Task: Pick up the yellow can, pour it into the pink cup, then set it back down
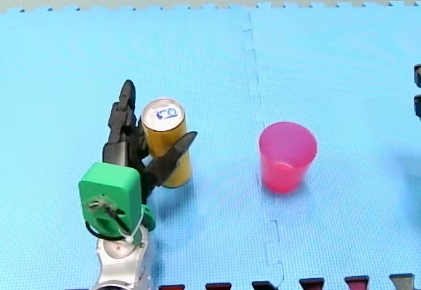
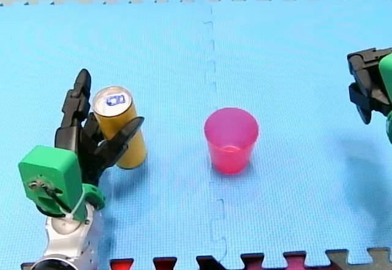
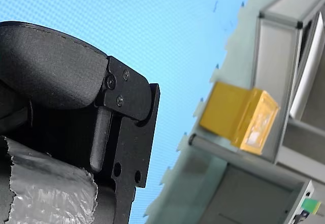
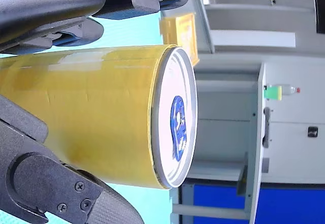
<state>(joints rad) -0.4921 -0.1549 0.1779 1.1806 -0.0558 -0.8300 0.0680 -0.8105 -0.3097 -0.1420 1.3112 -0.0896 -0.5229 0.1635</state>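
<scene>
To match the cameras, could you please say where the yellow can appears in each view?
First head view: yellow can left of centre, between left hand's open fingers.
Second head view: can nearer the left edge; right hand at right edge.
First wrist view: boxy yellow block beyond the mat, not the can.
Second wrist view: can close up, between black fingers.
Shared landmark: blue mat.

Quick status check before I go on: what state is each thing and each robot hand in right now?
Yellow can: near upright, lid end up, not yet gripped by the left robot hand.
Pink cup: upright, mouth up, nothing visible inside, untouched.
Left robot hand: fingers open around the can.
Right robot hand: over the right side of the mat, apart from the cup.
</scene>
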